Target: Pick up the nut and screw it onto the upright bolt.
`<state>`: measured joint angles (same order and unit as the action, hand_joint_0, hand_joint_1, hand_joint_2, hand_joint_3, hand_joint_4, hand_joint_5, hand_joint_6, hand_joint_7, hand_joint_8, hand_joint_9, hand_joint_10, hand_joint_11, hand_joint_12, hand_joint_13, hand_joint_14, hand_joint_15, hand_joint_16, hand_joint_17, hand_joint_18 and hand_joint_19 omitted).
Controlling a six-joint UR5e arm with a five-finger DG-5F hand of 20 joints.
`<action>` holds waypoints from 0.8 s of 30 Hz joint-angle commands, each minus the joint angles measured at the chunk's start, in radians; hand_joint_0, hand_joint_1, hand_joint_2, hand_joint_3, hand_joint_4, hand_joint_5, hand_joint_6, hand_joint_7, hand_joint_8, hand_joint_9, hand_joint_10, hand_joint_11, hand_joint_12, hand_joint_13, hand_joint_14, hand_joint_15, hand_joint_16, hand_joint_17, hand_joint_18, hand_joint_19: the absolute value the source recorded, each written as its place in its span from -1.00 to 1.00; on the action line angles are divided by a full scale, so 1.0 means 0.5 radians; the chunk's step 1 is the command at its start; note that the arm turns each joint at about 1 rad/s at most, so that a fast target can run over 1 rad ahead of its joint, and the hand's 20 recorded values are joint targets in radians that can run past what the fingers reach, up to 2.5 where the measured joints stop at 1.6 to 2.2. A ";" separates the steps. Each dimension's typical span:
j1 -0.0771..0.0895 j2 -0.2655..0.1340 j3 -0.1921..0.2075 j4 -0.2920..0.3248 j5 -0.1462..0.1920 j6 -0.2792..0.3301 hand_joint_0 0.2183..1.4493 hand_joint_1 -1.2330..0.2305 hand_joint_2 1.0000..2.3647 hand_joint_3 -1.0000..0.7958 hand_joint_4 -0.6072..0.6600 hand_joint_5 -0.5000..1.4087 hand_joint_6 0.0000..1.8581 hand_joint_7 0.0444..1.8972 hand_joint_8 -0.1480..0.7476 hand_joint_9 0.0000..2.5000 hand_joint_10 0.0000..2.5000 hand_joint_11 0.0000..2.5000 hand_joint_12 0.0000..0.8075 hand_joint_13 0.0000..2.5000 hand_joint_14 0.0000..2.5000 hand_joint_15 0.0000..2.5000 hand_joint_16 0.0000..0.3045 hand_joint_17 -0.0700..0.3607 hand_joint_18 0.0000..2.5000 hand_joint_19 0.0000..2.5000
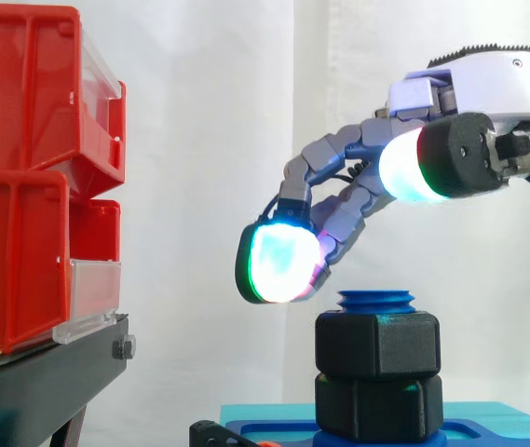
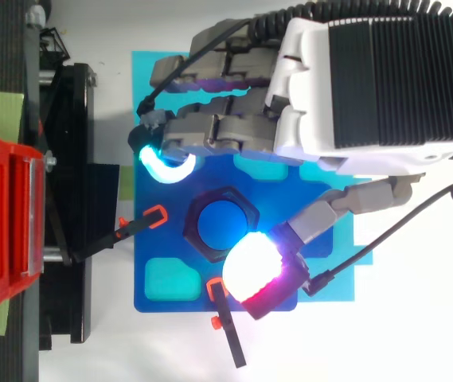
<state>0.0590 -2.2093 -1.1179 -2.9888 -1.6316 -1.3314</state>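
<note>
The hand (image 1: 474,88) reaches in from the right, above the upright bolt (image 1: 376,300). The bolt's blue tip pokes out of the nut (image 1: 376,343). That nut sits on the bolt right over a lower nut (image 1: 376,405), and the two touch or very nearly do; I cannot tell if a gap is left. Both rise from a blue plate (image 1: 497,433). The fingers are bent but spread. One finger pad (image 1: 283,261) hangs just left of the bolt tip at about its height, and the thumb pad (image 1: 409,168) is higher and to the right. Nothing lies between them and no pad touches the nut. Red bins (image 1: 22,177) on a black stand (image 1: 41,382) are well off to the left.

From above, the bolt (image 2: 220,228) and nut (image 2: 246,213) stand near the middle of the plate (image 2: 162,294). A finger pad (image 2: 166,165) glows beside the nut toward the plate's upper left. The thumb pad (image 2: 256,267) glows on the opposite side, toward the lower edge. The hand (image 2: 369,79) straddles the nut, apart and empty. Two orange-tipped clamps (image 2: 142,223) sit at the plate's left and lower edges.

By my reading the pick-up is done and the nut is already threaded, so the step in hand is screwing it down. Next the hand needs to sink until the pads are level with the nut's flats. Then it should close on opposite sides and turn without shoving the bolt sideways. Little turning looks to be left.
</note>
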 commanded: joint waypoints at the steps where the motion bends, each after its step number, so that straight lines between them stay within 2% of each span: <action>1: -0.001 -0.002 -0.034 -0.002 -0.007 0.009 -0.68 0.34 -1.00 -0.44 0.21 -0.59 -0.46 -0.21 0.02 -0.41 -1.00 -1.00 0.07 -0.67 -1.00 -0.97 -0.59 -0.02 -0.73 -0.72; 15: 0.002 -0.002 -0.056 0.001 -0.007 0.034 -0.68 0.33 -1.00 -0.44 0.21 -0.59 -0.46 -0.20 0.03 -0.41 -1.00 -1.00 0.07 -0.67 -1.00 -0.96 -0.59 -0.02 -0.73 -0.72; 19: 0.008 -0.002 -0.083 0.004 -0.007 0.034 -0.68 0.32 -1.00 -0.44 0.22 -0.59 -0.46 -0.20 0.02 -0.41 -1.00 -1.00 0.07 -0.67 -1.00 -0.96 -0.59 -0.02 -0.73 -0.72; 24: 0.020 -0.002 -0.083 0.072 -0.004 0.034 -0.68 0.32 -1.00 -0.44 0.22 -0.59 -0.46 -0.19 0.03 -0.42 -1.00 -1.00 0.07 -0.68 -1.00 -0.96 -0.59 -0.02 -0.73 -0.72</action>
<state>0.0650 -2.2105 -1.1589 -2.9760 -1.6347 -1.3146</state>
